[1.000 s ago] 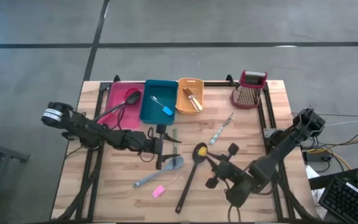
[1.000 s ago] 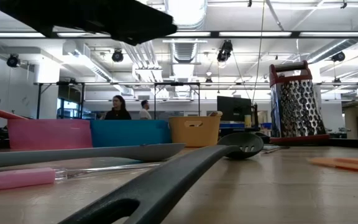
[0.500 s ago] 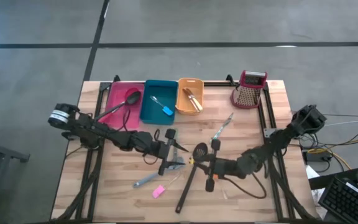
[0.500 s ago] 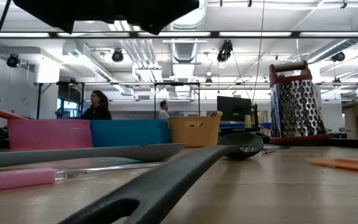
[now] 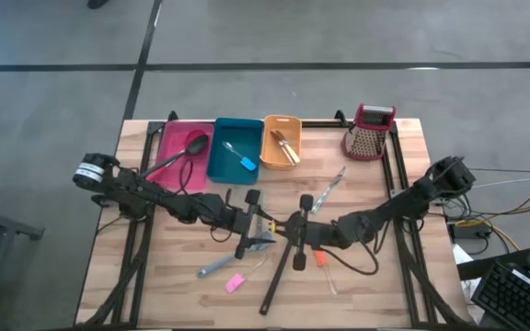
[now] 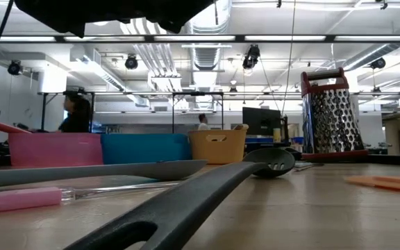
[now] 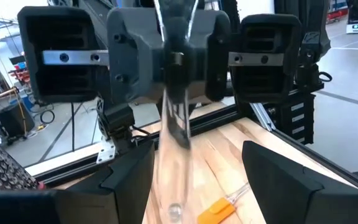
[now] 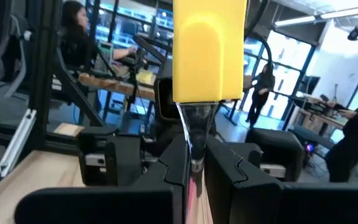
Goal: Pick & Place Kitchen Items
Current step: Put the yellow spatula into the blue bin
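Observation:
My right gripper [image 8: 194, 168] is shut on a tool with a yellow spatula head and a clear handle [image 7: 174, 124], above the table's middle. My left gripper [image 7: 207, 186] faces it, open. Its fingers stand on either side of the handle's lower part without touching it. In the high view the two grippers [image 5: 258, 223] [image 5: 285, 230] meet above the head of the black slotted spoon [image 5: 274, 280], which lies flat. A grey spatula [image 5: 228, 261], a pink-headed tool [image 5: 235, 282] and an orange-headed tool [image 5: 320, 259] also lie flat on the table. My right gripper pinches the clear handle [image 8: 193, 146] just below the yellow head between its two fingers. The fingers come level from the table's right side and lie across the handle. The tool is lifted clear and stands about upright, yellow end up, clear end [image 7: 176, 210] hanging below.
Along the far edge stand a pink bin [image 5: 171, 138] with a black ladle and a red spoon, a teal bin [image 5: 221, 161] and an orange bin [image 5: 270, 152], each with small tools. A red-topped grater [image 5: 369, 134] stands at the far right. A light utensil [image 5: 329, 189] lies near it.
My right gripper has gone toward the table's left, up to my left gripper, and has swung round to point level at it, with the yellow-headed tool in its hold. My left gripper has shifted a little toward the right gripper, then kept still, open.

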You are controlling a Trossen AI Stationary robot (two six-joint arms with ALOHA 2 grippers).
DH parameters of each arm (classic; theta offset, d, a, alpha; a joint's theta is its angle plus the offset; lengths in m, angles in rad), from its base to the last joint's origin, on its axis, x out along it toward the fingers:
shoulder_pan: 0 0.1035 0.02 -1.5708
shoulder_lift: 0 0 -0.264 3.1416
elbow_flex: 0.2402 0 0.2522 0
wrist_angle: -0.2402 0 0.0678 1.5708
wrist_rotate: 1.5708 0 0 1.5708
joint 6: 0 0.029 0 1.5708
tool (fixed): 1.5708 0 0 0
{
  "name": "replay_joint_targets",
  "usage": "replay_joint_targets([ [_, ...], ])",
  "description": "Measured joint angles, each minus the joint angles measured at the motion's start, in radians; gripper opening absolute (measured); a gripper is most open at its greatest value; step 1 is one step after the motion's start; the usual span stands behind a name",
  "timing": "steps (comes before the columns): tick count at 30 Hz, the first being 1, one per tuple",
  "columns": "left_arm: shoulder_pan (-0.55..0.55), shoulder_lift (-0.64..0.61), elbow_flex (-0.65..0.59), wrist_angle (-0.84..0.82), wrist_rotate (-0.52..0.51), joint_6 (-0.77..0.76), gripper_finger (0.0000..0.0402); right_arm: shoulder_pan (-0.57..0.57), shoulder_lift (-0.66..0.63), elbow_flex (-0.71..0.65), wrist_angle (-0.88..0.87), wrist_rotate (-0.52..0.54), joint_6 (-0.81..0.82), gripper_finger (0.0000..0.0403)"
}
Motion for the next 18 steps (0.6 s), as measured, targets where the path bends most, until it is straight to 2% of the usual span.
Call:
replay_joint_targets([
  [4,0.000,0.000,0.000,0.003,-0.002,-0.003,0.0248,-0.012,0.028,0.000,0.069,-0.035,-0.023,0.0019],
  [11,0.000,0.000,0.000,0.012,-0.004,-0.015,0.0240,-0.022,0.044,0.001,0.078,-0.037,-0.014,0.0019],
  [14,0.000,0.000,0.000,0.012,-0.004,-0.016,0.0207,-0.020,0.044,0.002,0.081,-0.039,-0.015,0.0019],
  [18,0.000,0.000,0.001,0.009,-0.004,-0.017,0.0123,-0.021,0.044,0.002,0.082,-0.070,-0.013,0.0019],
])
